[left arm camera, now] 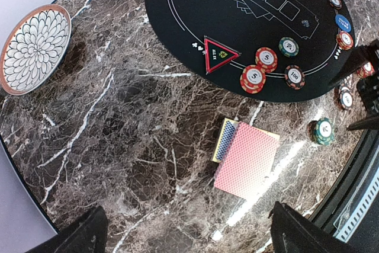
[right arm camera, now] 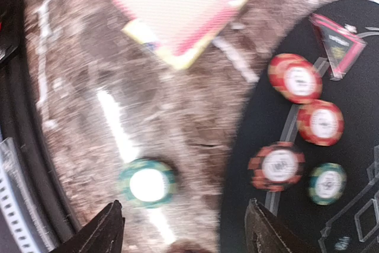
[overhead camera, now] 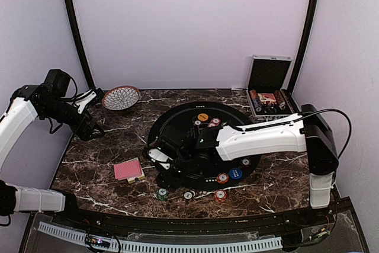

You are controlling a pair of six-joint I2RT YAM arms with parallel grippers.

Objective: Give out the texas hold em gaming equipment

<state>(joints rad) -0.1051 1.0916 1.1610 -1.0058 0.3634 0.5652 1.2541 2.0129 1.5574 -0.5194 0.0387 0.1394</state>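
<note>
On the counter, the black mat carried most chips — red-backed cards lay left of it. The right hand, fingers apart and empty, hovered nearest the green chip; the left hand gaped far off.

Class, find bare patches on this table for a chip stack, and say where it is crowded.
Bare marble lies between the patterned round bowl, the red-backed card deck and the black round mat. Crowded: the mat's near rim, among round poker chips.
</note>
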